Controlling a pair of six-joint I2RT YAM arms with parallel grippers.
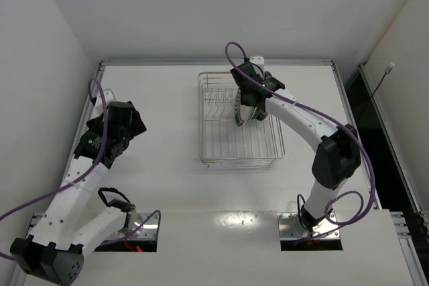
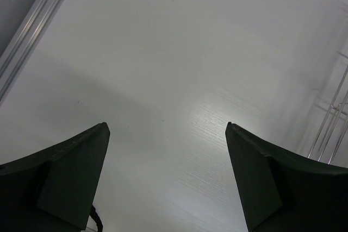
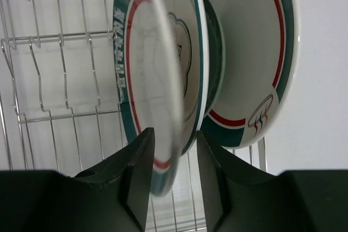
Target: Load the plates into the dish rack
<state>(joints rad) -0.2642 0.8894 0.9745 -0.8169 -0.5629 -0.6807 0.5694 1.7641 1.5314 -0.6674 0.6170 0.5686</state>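
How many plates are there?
3 that I can tell apart, all on edge in the dish rack: the near red-ringed plate between the fingers of the right gripper, the dark teal plate behind it, the far red-ringed plate. Others may be hidden.

The left tool (image 2: 166,126) hangs with fingers spread wide; the right tool (image 3: 175,133), arm stretched forward, shows fingers close together.

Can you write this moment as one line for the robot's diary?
left gripper: open over table | right gripper: astride green-rimmed plate | plate: upright in dish rack | another plate: upright beside it
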